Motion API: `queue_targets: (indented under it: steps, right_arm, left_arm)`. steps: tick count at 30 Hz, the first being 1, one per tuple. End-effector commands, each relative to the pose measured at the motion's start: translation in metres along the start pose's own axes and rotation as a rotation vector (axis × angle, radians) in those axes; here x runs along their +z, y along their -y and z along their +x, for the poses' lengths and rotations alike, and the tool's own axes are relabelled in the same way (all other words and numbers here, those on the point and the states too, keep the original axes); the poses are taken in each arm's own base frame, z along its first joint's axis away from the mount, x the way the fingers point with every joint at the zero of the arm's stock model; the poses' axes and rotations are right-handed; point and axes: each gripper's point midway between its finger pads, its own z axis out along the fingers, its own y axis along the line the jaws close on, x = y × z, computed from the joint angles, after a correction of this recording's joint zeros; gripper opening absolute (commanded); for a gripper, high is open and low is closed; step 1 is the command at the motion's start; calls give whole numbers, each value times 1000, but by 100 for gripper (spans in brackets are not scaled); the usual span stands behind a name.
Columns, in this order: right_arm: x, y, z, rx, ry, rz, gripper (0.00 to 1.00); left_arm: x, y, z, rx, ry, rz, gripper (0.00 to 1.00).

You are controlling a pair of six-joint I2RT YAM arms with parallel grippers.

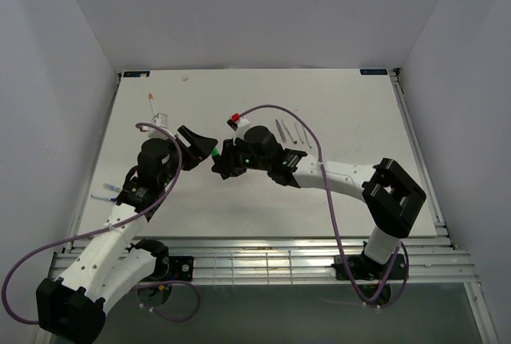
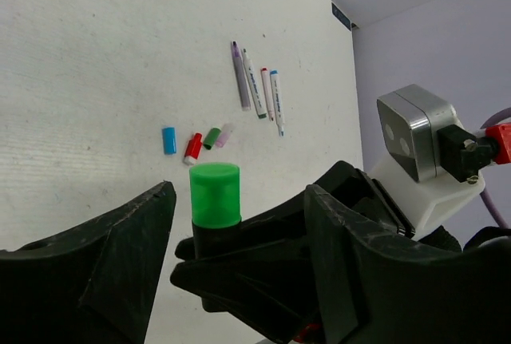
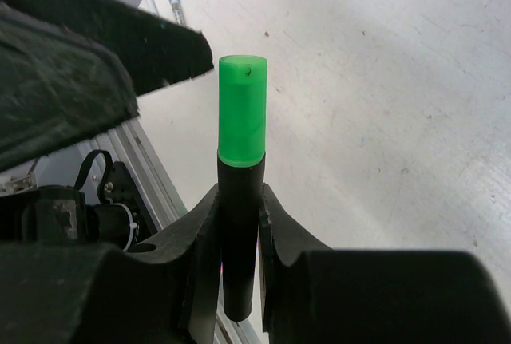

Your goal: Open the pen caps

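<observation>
Right claw (image 3: 239, 208): clamped on the barrel of the black marker (image 3: 238, 272), which stands upright between its fingers.
Marker cap (image 3: 242, 108): green, still seated on the marker's top end, above the right claw's fingertips.
Left claw (image 2: 239, 200): jaws apart, at 9 and 3 o'clock of the marker cap, with a gap showing on the 9 o'clock side.
Meeting place: the claws are tip to tip over the middle of the counter (image 1: 343, 104).
On the counter, 12 o'clock beyond the marker cap (left wrist view): blue cap (image 2: 168, 140), red cap (image 2: 192, 148), small green cap (image 2: 211, 137) and pale cap (image 2: 224, 134), in a short row.
Pens (image 2: 254, 82): four side by side, at 1 o'clock past that row.
Orange-tipped pen (image 1: 151, 103): at 10 o'clock from the left claw in the top view, alone.
</observation>
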Motion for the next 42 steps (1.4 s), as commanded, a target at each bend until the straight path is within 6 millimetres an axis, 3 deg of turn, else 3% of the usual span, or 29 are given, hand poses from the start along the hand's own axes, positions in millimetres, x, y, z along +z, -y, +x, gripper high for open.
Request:
queue_targets:
  steps: [1, 5, 7, 10, 12, 19, 21, 26, 31, 38, 42]
  right_arm:
    - [-19, -23, -14, -32, 25, -94, 8]
    - [-32, -38, -15, -22, 21, -187, 8]
    - [-40, -45, -16, 1, 22, -243, 8]
    - [-53, -46, -13, 63, 17, -346, 8]
    - [-65, -46, -12, 91, 12, -430, 8]
    - [-96, -46, -5, 128, 11, -576, 8]
    - [-99, -49, -3, 132, 4, -601, 8]
    - [-108, -59, -7, 126, 20, -657, 8]
    - [-111, -64, -10, 129, 17, -692, 8]
    - [-111, -67, -8, 165, 10, -740, 8]
    - [-108, -65, -6, 173, 6, -745, 8]
  left_arm:
    - [-6, 25, -11, 136, 28, 111, 77]
    - [-8, 37, -8, 217, 18, 196, 75]
    - [-11, 41, -5, 258, 11, 235, 69]
    - [-20, 50, 3, 309, 0, 327, 59]
    - [-27, 51, 9, 339, 5, 375, 59]
    - [-42, 60, 31, 344, -47, 521, 63]
    - [-46, 67, 35, 341, -64, 574, 74]
    - [-50, 69, 43, 327, -96, 612, 85]
    - [-45, 69, 45, 301, -123, 601, 85]
    - [-44, 77, 44, 246, -136, 638, 61]
    - [-45, 81, 44, 231, -139, 658, 59]
